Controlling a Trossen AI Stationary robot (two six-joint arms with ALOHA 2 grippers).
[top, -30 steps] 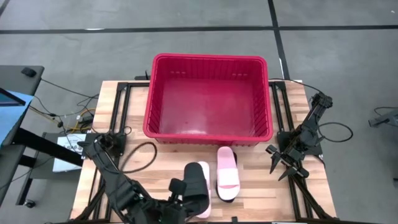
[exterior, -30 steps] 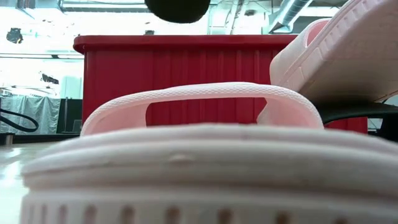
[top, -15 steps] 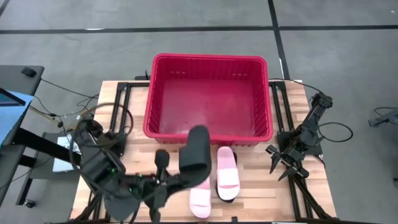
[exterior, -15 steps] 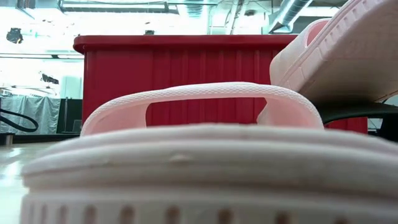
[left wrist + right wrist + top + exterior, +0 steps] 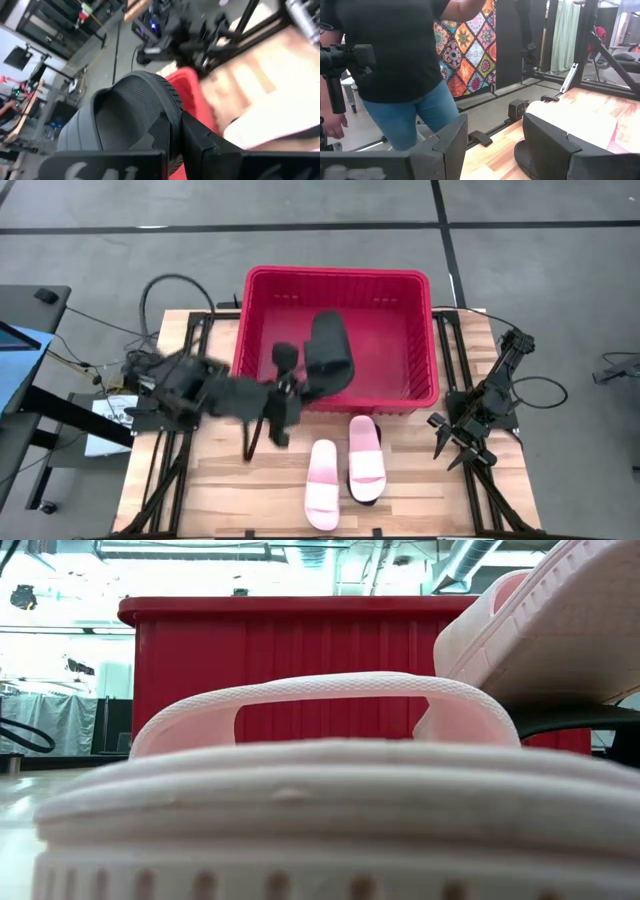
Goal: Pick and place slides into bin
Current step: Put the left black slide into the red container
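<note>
My left gripper is shut on a black slide, held in the air over the near middle of the red bin; the slide also shows in the left wrist view. A pink slide lies sole down on the table in front of the bin. A second pink slide lies on top of the other black slide to its right. My right gripper is open and empty at the table's right side. My left gripper holds the black slide by its near end, pinched between the two fingers. The fingers come from the table's near left side. The slide is lifted clear above the bin, pointing toward the far edge, strap side tilted up.
The bin's near wall stands just behind the slides on the table. Black frame rails run along both table sides. A person stands beyond the table in the right wrist view.
My left gripper has lifted the black slide off the left pink slide near the table's front edge, then carried it up and toward the far edge, over the bin's near wall. The pink slide beneath has stayed in place and now shows whole.
</note>
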